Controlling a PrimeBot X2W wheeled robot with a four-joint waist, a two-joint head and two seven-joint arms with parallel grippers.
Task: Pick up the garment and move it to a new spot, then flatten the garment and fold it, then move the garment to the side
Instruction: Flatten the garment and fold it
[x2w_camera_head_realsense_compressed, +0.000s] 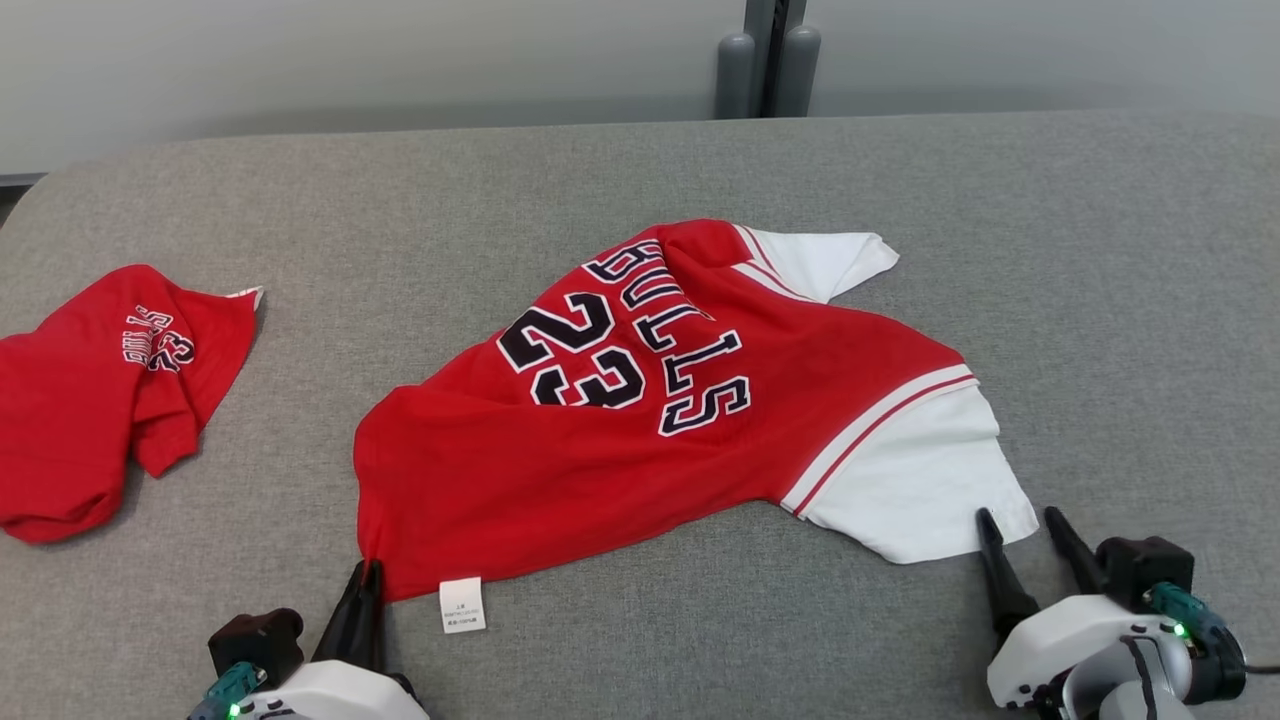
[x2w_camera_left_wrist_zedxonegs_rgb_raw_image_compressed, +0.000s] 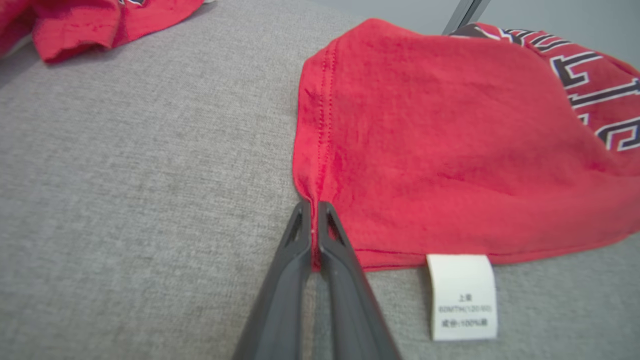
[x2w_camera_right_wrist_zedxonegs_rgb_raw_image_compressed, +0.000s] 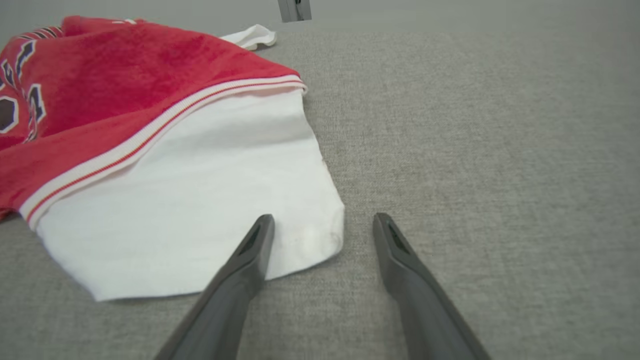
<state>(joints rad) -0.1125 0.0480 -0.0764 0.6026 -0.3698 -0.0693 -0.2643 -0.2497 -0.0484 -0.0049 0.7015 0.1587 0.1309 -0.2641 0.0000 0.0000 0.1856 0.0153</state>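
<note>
Head view, garment (x2w_camera_head_realsense_compressed: 640, 420): red jersey with white sleeves, dark white-edged lettering and "23" facing up; lies rumpled, not flat, at the middle of the grey cloth surface (x2w_camera_head_realsense_compressed: 1100, 300).
Head view, care label (x2w_camera_head_realsense_compressed: 462, 604): white, sticking out from the near hem.
Head view, second red garment (x2w_camera_head_realsense_compressed: 100, 400): crumpled at the far left, well apart from the jersey.
Head view, left gripper (x2w_camera_head_realsense_compressed: 368, 570): at the near-left hem corner, fingers pressed together.
Head view, right gripper (x2w_camera_head_realsense_compressed: 1018, 515): at the near edge of the white sleeve (x2w_camera_head_realsense_compressed: 920, 480), fingers spread.
Left wrist view, left gripper (x2w_camera_left_wrist_zedxonegs_rgb_raw_image_compressed: 313, 205): clenched on the garment (x2w_camera_left_wrist_zedxonegs_rgb_raw_image_compressed: 450, 140), pinching its stitched hem corner, just beside the care label (x2w_camera_left_wrist_zedxonegs_rgb_raw_image_compressed: 462, 295).
Right wrist view, right gripper (x2w_camera_right_wrist_zedxonegs_rgb_raw_image_compressed: 324, 217): released, grasping nothing; one finger lies over the white sleeve (x2w_camera_right_wrist_zedxonegs_rgb_raw_image_compressed: 200, 200), the other over bare cloth surface.
</note>
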